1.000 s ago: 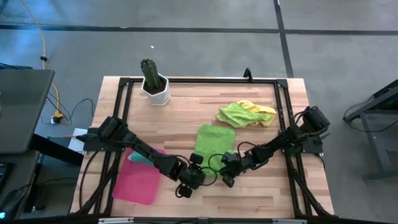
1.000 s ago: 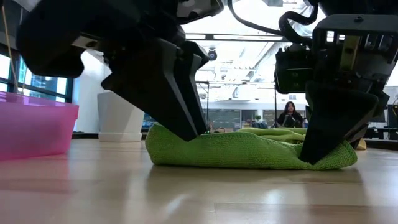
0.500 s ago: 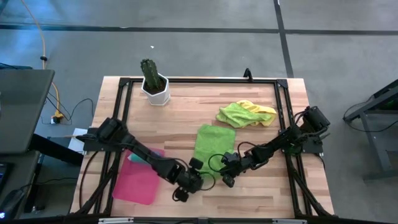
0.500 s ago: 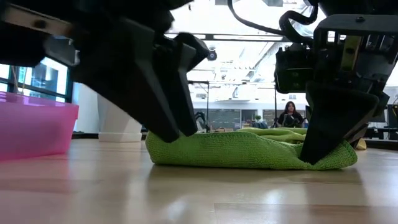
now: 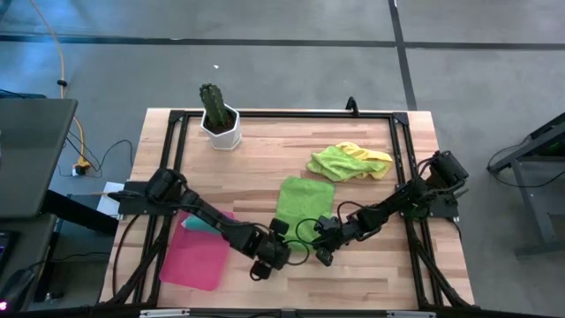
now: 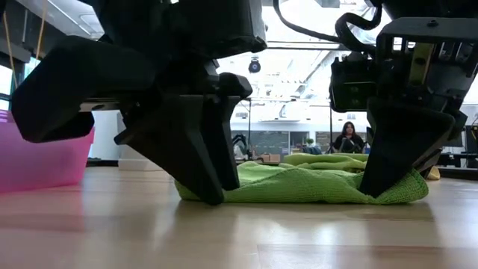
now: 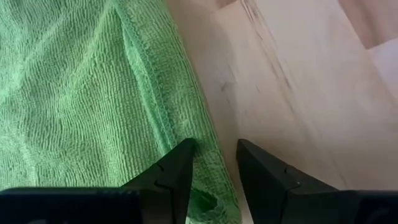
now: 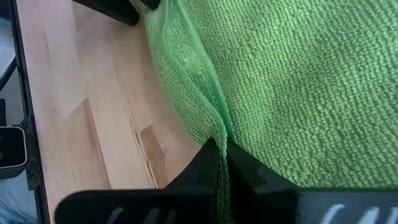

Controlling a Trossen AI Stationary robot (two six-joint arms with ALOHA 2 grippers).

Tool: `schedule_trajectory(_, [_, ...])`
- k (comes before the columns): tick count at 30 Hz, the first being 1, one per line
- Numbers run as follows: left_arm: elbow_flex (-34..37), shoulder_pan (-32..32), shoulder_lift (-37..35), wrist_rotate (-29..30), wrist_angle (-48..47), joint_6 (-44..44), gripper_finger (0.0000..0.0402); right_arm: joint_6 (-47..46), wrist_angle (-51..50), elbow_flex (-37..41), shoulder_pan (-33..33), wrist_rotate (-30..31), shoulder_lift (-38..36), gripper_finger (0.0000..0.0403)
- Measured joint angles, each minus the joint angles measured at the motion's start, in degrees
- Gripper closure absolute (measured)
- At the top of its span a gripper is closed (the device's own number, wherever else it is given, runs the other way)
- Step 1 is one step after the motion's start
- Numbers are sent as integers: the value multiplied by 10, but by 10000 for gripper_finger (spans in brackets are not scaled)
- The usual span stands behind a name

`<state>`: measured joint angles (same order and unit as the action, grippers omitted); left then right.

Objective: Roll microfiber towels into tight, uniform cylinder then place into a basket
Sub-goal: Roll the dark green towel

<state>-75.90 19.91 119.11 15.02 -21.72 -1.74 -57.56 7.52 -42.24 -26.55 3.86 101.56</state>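
Soft, limp green microfiber towel (image 5: 305,205) flat at table centre, near hem pinched shut at 5 o'clock by right gripper (image 8: 219,163), straddled half-open at 7 o'clock by left gripper (image 7: 213,180); best taken along that stitched hem.

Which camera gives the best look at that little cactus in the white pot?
The high view: the cactus in its white pot stands whole at the table's far edge. In the low view the left arm hides nearly all of it. Neither wrist view shows it.

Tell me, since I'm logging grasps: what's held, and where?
The right gripper pinches the green towel by its near edge hem; the left gripper straddles that edge, open.
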Motion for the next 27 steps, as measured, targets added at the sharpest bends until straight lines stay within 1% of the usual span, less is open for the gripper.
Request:
schedule_trajectory(8, [2,7,-15,11,-1,-19,284,0,3,0,0,-1,0,402])
schedule_trajectory(18, [2,-19,-13,6,-14,3,284,15,5,0,-4,-12,0,402])
schedule_trajectory(20, [2,-24,-13,-11,-14,13,284,26,7,0,-4,-18,0,402])
schedule_trajectory(25, [1,-47,-9,-116,-12,18,284,54,7,-1,-4,-25,0,402])
schedule_trajectory(27, [0,-55,-5,-123,-7,28,284,72,8,-1,-4,-25,0,402])
